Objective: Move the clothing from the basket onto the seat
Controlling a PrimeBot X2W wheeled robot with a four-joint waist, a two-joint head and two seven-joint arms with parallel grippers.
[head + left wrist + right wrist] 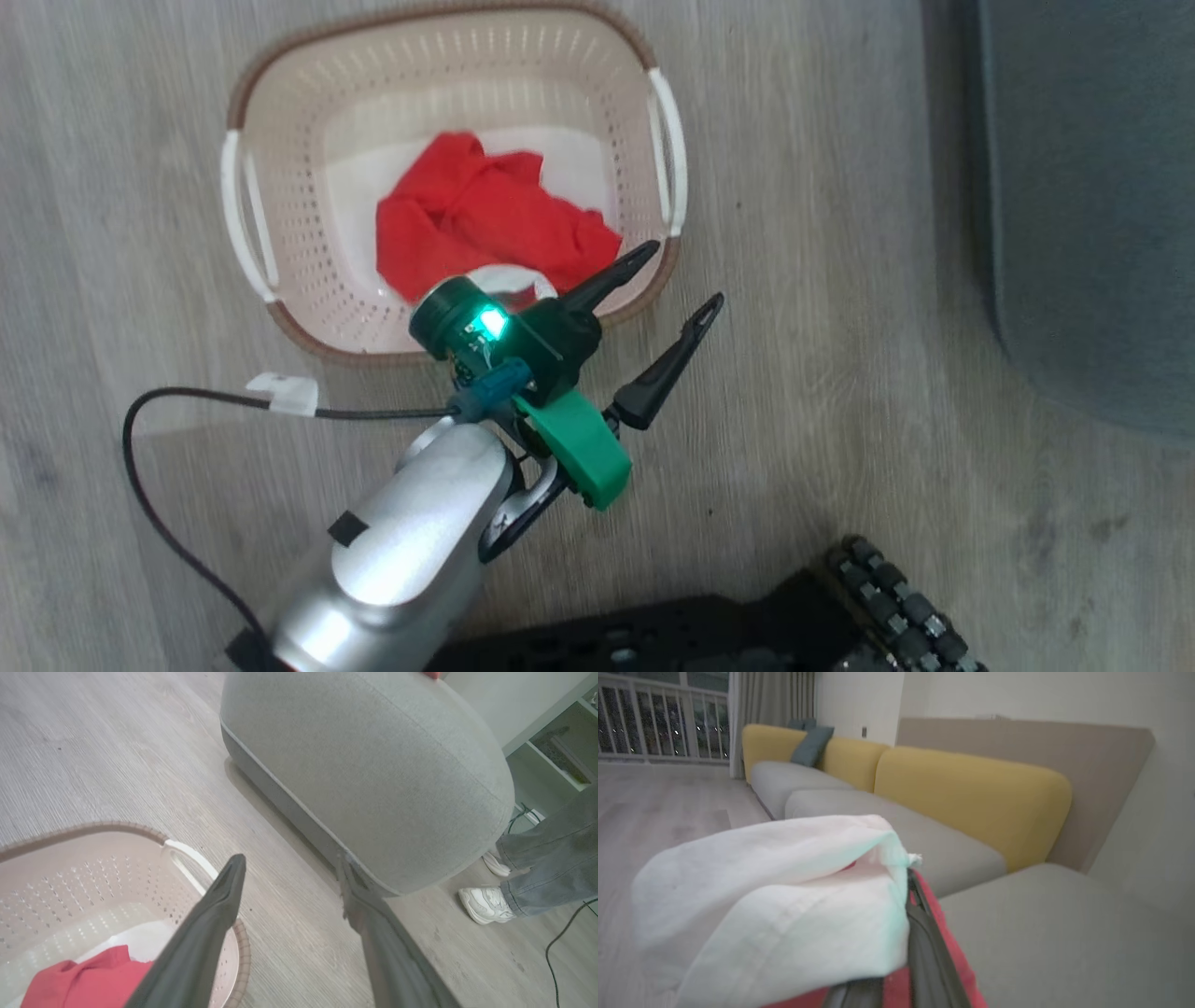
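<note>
The right jaws are shut on a bundle of clothing, a white garment (pixel 784 896) draped over a red one (pixel 936 933), with the seat (pixel 1055 933) ahead and to one side and the floor (pixel 654 812) to the other. Whether the bundle hangs over cushion or over floor I cannot tell. If the jaws open too soon, it could drop short of the seat. The white piece balloons loosely over the fingers (pixel 924 952), so it may cling to them on release or slide off on its own.

The left jaws stand wide and hold nothing, hovering over the near right corner of the basket (pixel 299 233). One fingertip is over the rim and the other is outside it. A straight descent from there would likely strike the rim or hook the handle (pixel 667 149), which could shove or tip the light basket. They need to shift inward first.

More clothing lies in the basket: a red heap (pixel 485 224) on a white layer (pixel 579 163). A shallow pinch may lift the red alone, while a deep one could scrape the basket's bottom.

A person's shoes (pixel 486 903) stand close to the seat's end, a hazard for any wide swing.
</note>
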